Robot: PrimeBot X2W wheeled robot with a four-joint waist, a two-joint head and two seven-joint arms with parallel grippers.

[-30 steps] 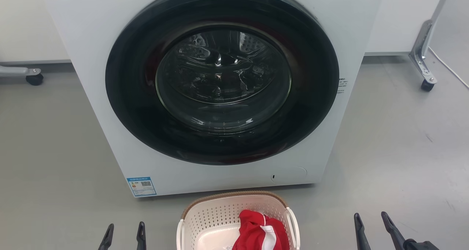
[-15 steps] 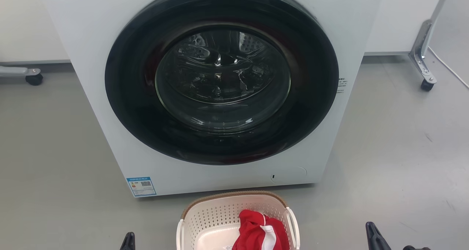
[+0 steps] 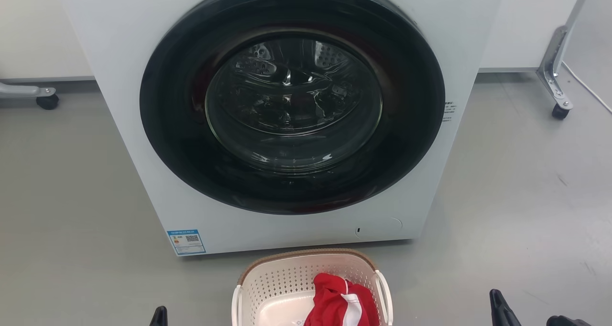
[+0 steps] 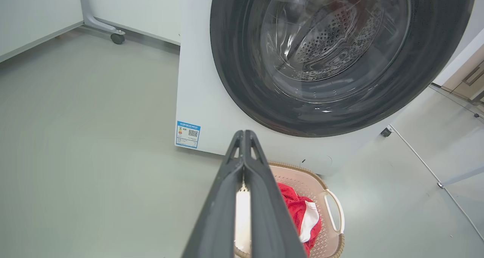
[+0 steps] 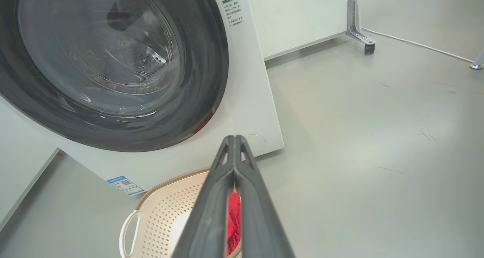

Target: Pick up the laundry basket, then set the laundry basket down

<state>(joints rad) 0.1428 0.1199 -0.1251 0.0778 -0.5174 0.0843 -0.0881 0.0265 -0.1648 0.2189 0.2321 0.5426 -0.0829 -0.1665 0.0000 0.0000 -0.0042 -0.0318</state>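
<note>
- Head view shows the laundry basket (image 3: 279, 280) standing on the grey floor (image 3: 502, 197) just in front of the washer (image 3: 287, 233). It sits below the washer's round dark door (image 3: 172, 125), with its brown rim right at the bottom edge of the white front panel.
- A red garment (image 3: 337, 302) with a white stripe lies inside the basket, on the side nearer the right gripper.
- The left gripper (image 3: 159, 317) shows as a dark tip farther from the washer than the basket's far rim, off to the basket's left and apart from its white loop handle (image 3: 235, 304).
- Seen along its own wrist, the left gripper's two fingers (image 4: 227, 197) meet at their tips. The jaws are closed and nothing is clamped between them.
- The right gripper (image 3: 498, 309) sits well to the basket's right, also on the side away from the washer.
- From the right wrist, its fingers (image 5: 211, 197) are likewise pressed together at the tip and hold nothing.
- Neither gripper can be seen touching the basket or the washer.
</note>
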